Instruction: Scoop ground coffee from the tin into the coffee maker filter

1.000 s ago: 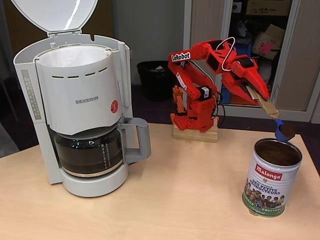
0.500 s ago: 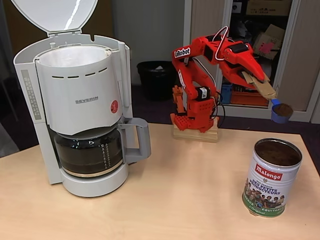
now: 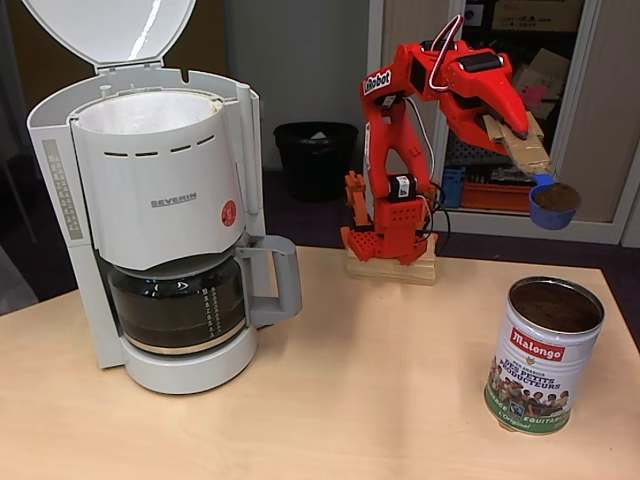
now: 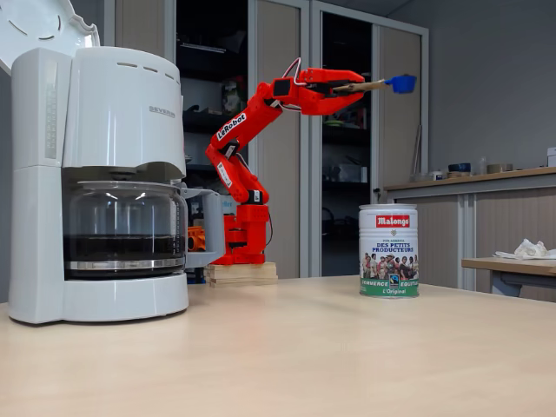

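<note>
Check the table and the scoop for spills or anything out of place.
Nothing stands out. The blue scoop, full of ground coffee, is held level above the open tin, and no grounds show on the table. The coffee maker filter sits straight in its basket under the raised lid.

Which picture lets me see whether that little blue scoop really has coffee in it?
The fixed view from above: the blue scoop opens toward the camera, showing brown ground coffee inside. The low side view shows the scoop from outside, contents hidden.
</note>
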